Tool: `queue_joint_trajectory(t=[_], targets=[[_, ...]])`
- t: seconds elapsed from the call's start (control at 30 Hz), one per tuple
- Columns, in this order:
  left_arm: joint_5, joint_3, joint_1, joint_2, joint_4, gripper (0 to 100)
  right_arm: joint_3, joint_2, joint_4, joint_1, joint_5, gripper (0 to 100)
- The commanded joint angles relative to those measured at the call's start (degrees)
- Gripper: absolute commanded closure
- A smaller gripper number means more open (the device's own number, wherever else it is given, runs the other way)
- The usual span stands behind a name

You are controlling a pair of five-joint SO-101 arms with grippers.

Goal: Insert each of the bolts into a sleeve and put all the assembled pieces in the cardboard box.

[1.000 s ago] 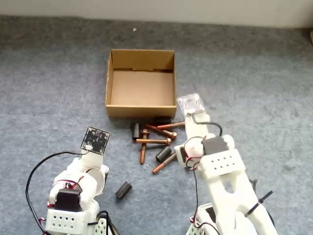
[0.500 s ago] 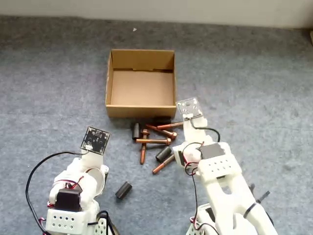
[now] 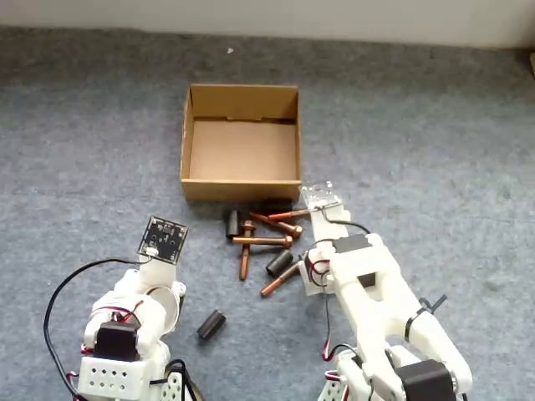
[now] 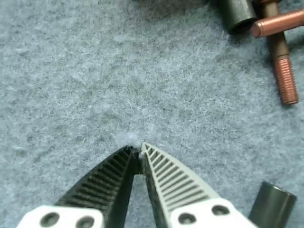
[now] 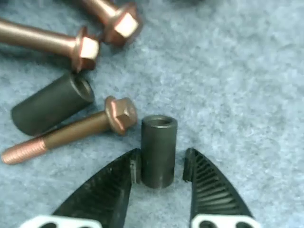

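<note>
High view: the cardboard box point(image 3: 241, 190) sits open-topped on the grey carpet point(image 3: 435, 125). Just in front of it lies a scatter of copper bolts point(image 3: 261, 241) and black sleeves point(image 3: 278, 264). A lone sleeve point(image 3: 211, 324) lies apart from these, near the left arm point(image 3: 129, 334). The right arm point(image 3: 368, 284) stretches to the scatter's edge, and from above its own body covers the claw tips.

Left wrist view: the left claw point(image 4: 139, 153) is clenched, its ribbed tips meeting over bare carpet. A dark sleeve end point(image 4: 271, 206) lies just beside one finger. Farther off, two bolts cross beside another sleeve.

Right wrist view: here the tips hidden from above are plain. The right claw point(image 5: 161, 164) is closing, one finger on either side of a near sleeve point(image 5: 159, 149) whose open end points away. One finger seems to touch it, while the other stands slightly off. A bolt head point(image 5: 120, 114) lies just beside this sleeve, with another sleeve and two more bolts beyond
</note>
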Motion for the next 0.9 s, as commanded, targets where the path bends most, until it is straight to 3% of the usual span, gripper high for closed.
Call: queue_joint_trajectory(t=[0.0, 0.2, 0.37, 0.53, 0.77, 0.87], targets=[[-0.1, 1.1, -0.7, -0.4, -0.5, 98, 0.0, 2.1, -2.2, -0.9, 0.1, 94.7], [-0.1, 1.1, -0.7, -0.4, -0.9, 98, 0.0, -1.8, 1.9, -1.0, 0.1, 99.2], [-0.1, 0.5, -0.8, -0.5, -1.0, 98, 2.1, -21.0, 6.2, -0.8, 0.1, 99.2], [-0.3, -1.5, -2.2, -0.5, -4.0, 98, 9.9, -36.0, 4.2, 4.0, 0.0, 99.3], [-0.4, -3.7, -6.5, -0.5, -13.7, 98, 11.9, -38.8, 4.1, 8.7, -0.4, 99.3], [-7.1, -9.6, -5.8, -0.4, -13.6, 98, 11.7, -39.1, 4.1, 10.2, -2.8, 99.3]])
